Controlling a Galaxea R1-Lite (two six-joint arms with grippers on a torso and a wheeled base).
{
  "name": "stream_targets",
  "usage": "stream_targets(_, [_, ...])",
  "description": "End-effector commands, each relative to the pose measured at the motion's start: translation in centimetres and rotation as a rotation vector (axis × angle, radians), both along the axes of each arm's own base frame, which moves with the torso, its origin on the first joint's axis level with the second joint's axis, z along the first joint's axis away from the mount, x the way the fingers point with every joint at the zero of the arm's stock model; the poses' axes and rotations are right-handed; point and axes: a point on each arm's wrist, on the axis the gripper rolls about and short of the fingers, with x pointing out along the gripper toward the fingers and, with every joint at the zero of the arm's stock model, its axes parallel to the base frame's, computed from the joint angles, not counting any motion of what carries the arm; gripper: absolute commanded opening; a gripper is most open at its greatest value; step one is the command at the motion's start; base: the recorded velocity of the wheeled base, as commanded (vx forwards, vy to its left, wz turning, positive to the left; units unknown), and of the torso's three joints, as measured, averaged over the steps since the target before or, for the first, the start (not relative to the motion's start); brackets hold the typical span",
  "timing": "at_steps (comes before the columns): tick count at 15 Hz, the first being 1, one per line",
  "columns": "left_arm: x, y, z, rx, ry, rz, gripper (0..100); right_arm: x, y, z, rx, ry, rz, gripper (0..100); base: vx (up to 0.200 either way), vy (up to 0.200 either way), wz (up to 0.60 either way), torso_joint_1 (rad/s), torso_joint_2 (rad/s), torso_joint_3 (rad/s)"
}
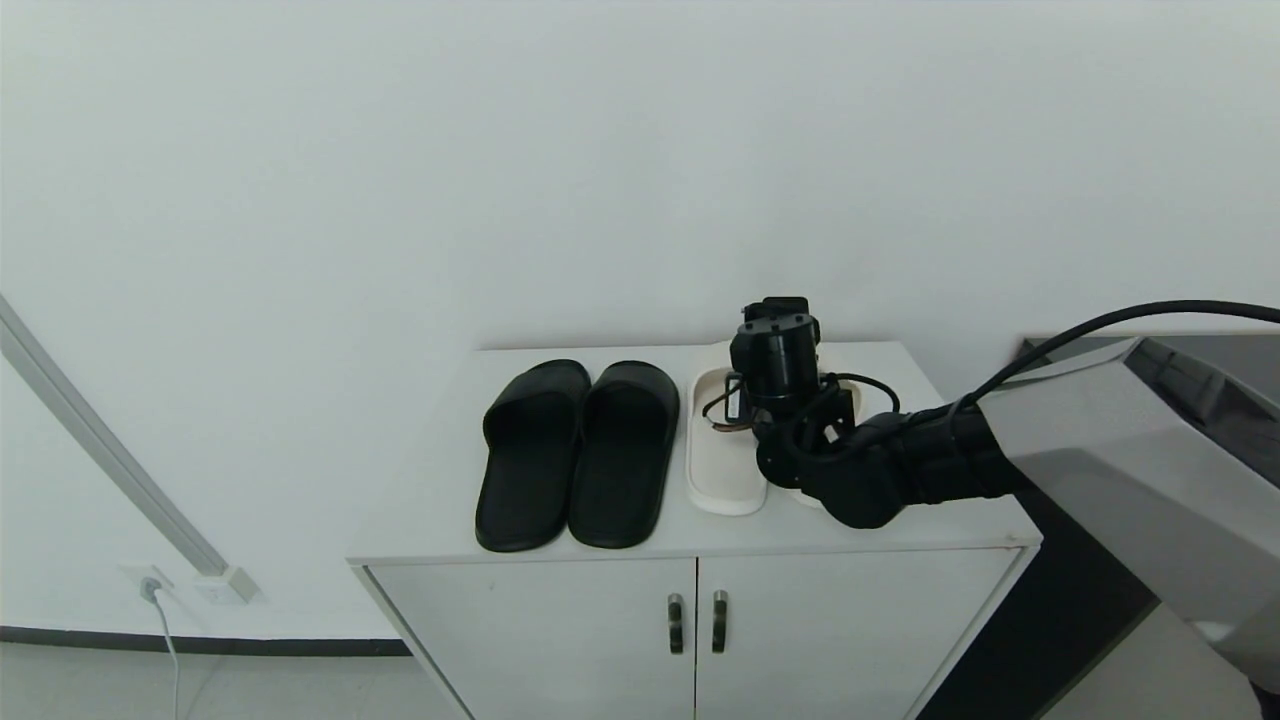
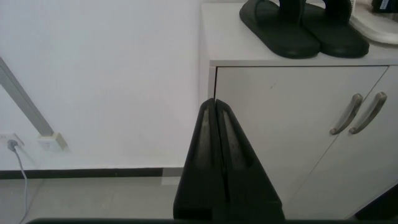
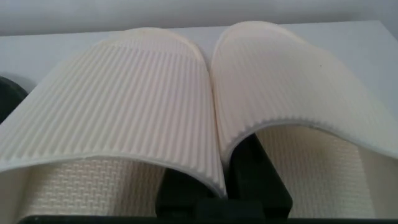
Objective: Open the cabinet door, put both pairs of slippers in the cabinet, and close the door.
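Atop cabinet (image 1: 430,505), beside black slippers (image 1: 575,450): grips white slippers (image 3: 155,93) by adjoining straps with right hand (image 3: 221,182); holds left hand (image 2: 216,124) clenched, empty, near closed doors (image 1: 560,630).

The black right arm (image 1: 900,465) is blocking half the cream ribbed rubber slipper pair (image 1: 722,470), and the white two-door cabinet (image 1: 560,640) is running off the head view's bottom edge.

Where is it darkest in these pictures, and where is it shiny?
Head view: the light is soft and even, with no glare on the wall and just a dull sheen on the black slippers. Left wrist view: the metal handles gleam. Right wrist view: it is darkest under the straps of the white slippers.
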Motion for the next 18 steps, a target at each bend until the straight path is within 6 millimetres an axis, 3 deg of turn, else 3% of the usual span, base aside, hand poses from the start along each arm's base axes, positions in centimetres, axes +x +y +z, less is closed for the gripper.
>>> stream_targets(1, [0.0,0.0,0.0,0.000,0.001,0.000,0,-1.8,-0.5,2.4,0.000,-0.027,0.021,0,0.000,0.000,0.00,0.000,0.00,0.000])
stream_targets(3, [0.0,0.0,0.0,0.002,-0.006,-0.006,0,-4.1,-0.7,4.2,0.006,-0.038,0.053,0,0.000,0.000,0.00,0.000,0.00,0.000])
stream_targets(6, [0.0,0.0,0.0,0.000,-0.007,-0.006,0,-9.4,-2.3,5.6,-0.020,-0.012,0.167,0,0.000,0.000,0.00,0.000,0.00,0.000])
stream_targets(8, [0.0,0.0,0.0,0.002,-0.006,-0.006,0,-13.3,-4.1,6.1,-0.004,0.004,0.321,0,0.000,0.000,0.00,0.000,0.00,0.000])
stream_targets(12, [0.0,0.0,0.0,0.006,-0.006,-0.008,0,-18.8,-8.4,5.9,0.025,0.066,0.641,0,0.000,0.000,0.00,0.000,0.00,0.000])
stream_targets(15, [0.0,0.0,0.0,0.005,-0.006,-0.010,0,-20.6,-10.1,5.5,0.031,0.090,0.733,0,0.000,0.000,0.00,0.000,0.00,0.000])
stream_targets(18, [0.0,0.0,0.0,0.005,-0.006,-0.011,0,-20.7,-10.3,5.2,0.024,0.099,0.734,0,0.000,0.000,0.00,0.000,0.00,0.000])
